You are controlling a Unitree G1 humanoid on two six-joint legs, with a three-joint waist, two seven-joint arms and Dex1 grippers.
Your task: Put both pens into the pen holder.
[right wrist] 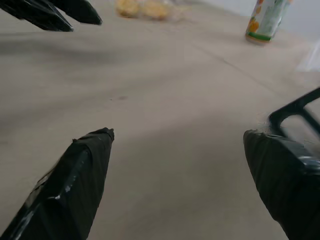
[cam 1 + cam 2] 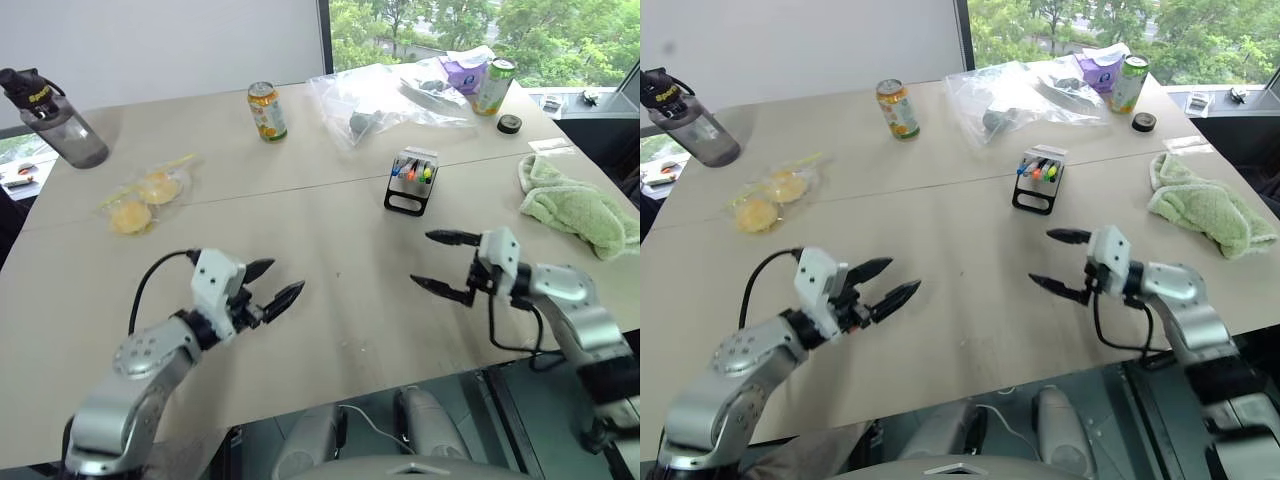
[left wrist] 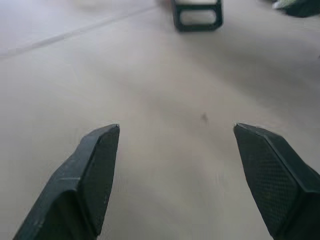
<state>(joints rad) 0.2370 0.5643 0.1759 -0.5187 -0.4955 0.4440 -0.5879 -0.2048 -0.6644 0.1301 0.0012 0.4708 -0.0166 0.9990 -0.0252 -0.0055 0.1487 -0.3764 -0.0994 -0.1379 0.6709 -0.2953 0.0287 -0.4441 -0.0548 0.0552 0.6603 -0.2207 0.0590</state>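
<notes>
The black pen holder [image 2: 410,183] with a white top edge stands on the table right of centre. Several markers with blue, orange and green ends stick up in it, and I cannot tell the two pens among them. My left gripper [image 2: 287,275] hovers low over the near left of the table, open and empty, pointing toward the holder [image 3: 197,12]. Near the front right, my right gripper [image 2: 420,259] is wide open and empty, pointing left, short of the holder. The right wrist view catches the left gripper's fingers [image 1: 50,12] and a corner of the holder [image 1: 295,112].
At the back stand a dark water bottle [image 2: 55,120], an orange drink can [image 2: 266,110], a clear plastic bag [image 2: 380,100] and a green can [image 2: 493,85]. A bag of yellow buns [image 2: 145,190] lies left. A green towel [image 2: 575,205] lies at the right edge.
</notes>
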